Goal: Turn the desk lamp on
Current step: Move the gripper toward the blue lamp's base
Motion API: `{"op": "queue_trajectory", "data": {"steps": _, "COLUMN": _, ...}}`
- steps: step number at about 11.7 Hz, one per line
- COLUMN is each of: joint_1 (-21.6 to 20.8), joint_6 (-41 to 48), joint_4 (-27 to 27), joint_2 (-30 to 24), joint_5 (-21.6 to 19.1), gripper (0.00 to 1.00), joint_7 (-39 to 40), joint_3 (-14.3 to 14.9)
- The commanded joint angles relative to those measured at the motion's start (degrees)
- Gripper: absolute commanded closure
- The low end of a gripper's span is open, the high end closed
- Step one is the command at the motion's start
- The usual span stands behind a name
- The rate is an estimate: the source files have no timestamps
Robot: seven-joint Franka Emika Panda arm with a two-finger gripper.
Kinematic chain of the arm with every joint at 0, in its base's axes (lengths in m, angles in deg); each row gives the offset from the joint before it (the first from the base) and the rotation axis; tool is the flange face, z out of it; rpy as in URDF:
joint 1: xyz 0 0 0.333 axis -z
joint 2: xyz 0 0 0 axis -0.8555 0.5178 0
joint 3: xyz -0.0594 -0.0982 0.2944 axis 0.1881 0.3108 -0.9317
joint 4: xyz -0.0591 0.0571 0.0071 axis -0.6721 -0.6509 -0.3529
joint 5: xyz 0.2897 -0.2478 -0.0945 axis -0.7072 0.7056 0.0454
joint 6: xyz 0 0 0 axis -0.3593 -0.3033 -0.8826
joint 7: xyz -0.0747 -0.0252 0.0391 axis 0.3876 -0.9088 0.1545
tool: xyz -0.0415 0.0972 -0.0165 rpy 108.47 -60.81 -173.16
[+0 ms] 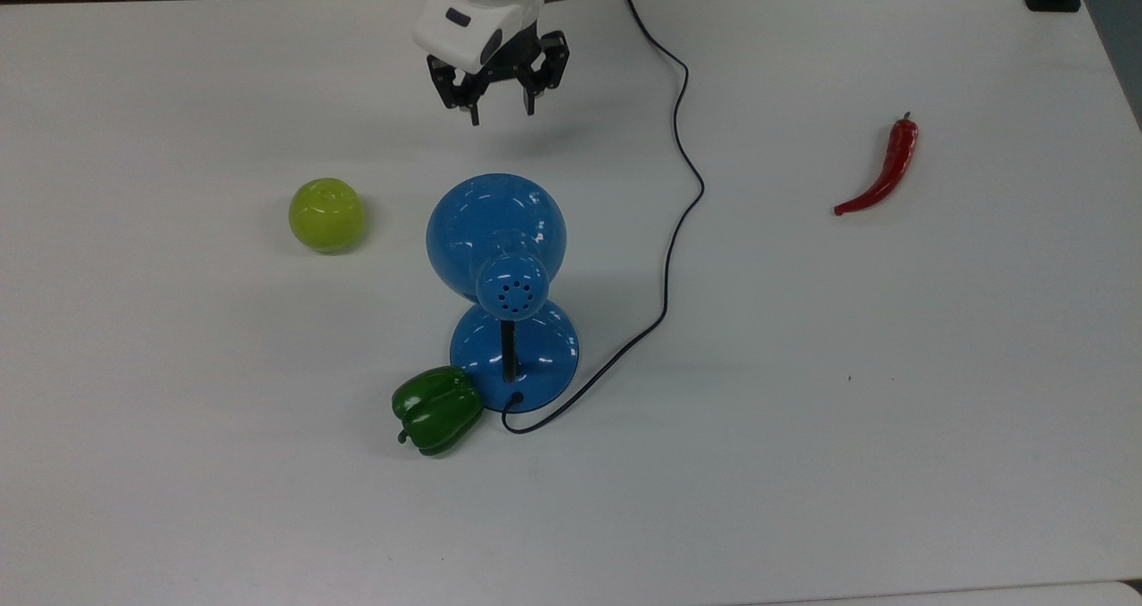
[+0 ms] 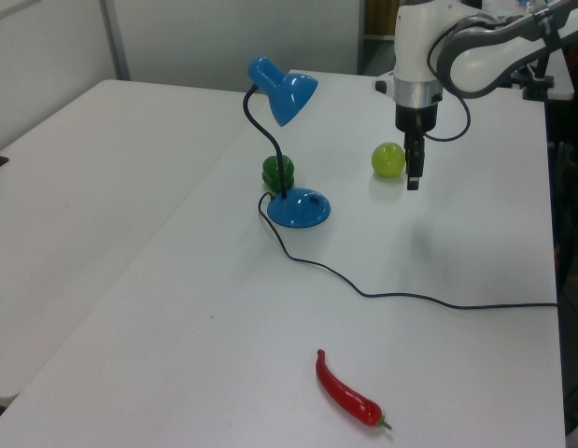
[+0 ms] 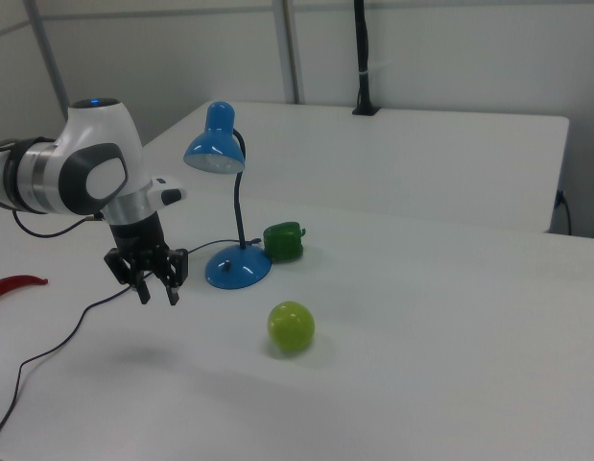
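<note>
Hovering at the upper centre of the top view, gripper [image 1: 500, 113] points down, fingers spread, nothing between them; it hangs above bare table [image 1: 892, 392], well apart from every item.

Arm: white and grey, wrist near vertical; in the right view it enters from the frame's left, gripper [image 3: 154, 291] low over the table.

Lamp [image 1: 496, 231]: centre of the top view, below the gripper in the frame. Glossy blue domed shade, vent-holed cap, thin black neck, round blue base [image 1: 544, 356]. Unlit. In the left view, base [image 2: 299, 208] carries a small dark patch on its top, probably the switch.

Handling, as judged: hard, smooth, slippery shell; light, top-heavy on its bent neck, so a sideways knock on the shade may tip it. No grasp needed; a downward press on the base, at the switch, looks right.

Cord [image 1: 678, 195]: thin, black, limp, snaking from the base up to the frame's top edge.

Green pepper [image 1: 437, 408]: touching the base at lower left.

Green apple [image 1: 326, 215]: left of the shade, apart.

Red chilli [image 1: 881, 173]: far right.
</note>
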Motion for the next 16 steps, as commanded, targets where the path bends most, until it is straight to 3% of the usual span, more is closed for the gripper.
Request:
{"op": "queue_trajectory", "data": {"steps": 1, "joint_1": 0.1, "joint_6": -6.6, "joint_4": 1.1, "joint_2": 1.6, "joint_5": 0.9, "gripper": 1.0, "joint_7": -3.3, "joint_3": -0.3}}
{"op": "queue_trajectory", "data": {"steps": 11, "joint_1": -0.2, "joint_6": -37.4, "joint_4": 1.3, "joint_2": 11.5, "joint_5": 0.8, "gripper": 1.0, "joint_7": -10.7, "joint_3": 0.0}}
{"op": "queue_trajectory", "data": {"steps": 16, "joint_1": -0.1, "joint_6": -47.5, "joint_4": 0.5, "joint_2": 15.1, "joint_5": 0.6, "gripper": 1.0, "joint_7": -11.3, "joint_3": 0.3}}
